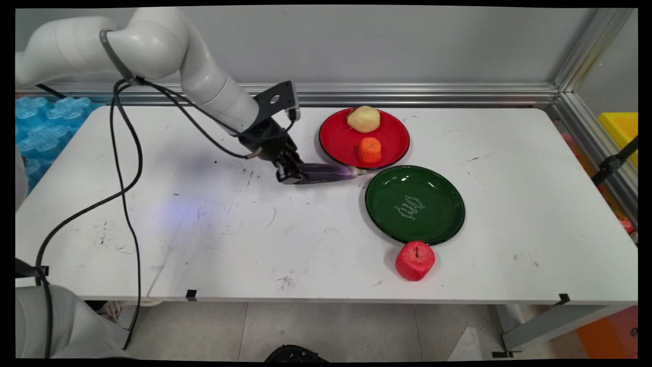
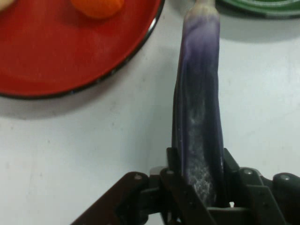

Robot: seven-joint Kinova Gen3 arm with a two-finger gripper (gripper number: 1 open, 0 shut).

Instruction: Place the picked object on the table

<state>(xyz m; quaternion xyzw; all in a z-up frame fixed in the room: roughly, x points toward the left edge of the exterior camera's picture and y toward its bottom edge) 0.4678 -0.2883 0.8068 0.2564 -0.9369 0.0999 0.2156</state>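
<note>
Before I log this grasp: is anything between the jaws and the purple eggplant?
Nothing visible. The gripper is shut on the purple eggplant, whose tip reaches toward the gap between the red plate and green plate.

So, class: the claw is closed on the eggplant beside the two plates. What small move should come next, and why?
Probably a short move down to the table, to let the eggplant go. The claw is shut on the eggplant, which lies low over the table with its tip near the red plate and green plate; lowering first would keep it from dropping.
</note>
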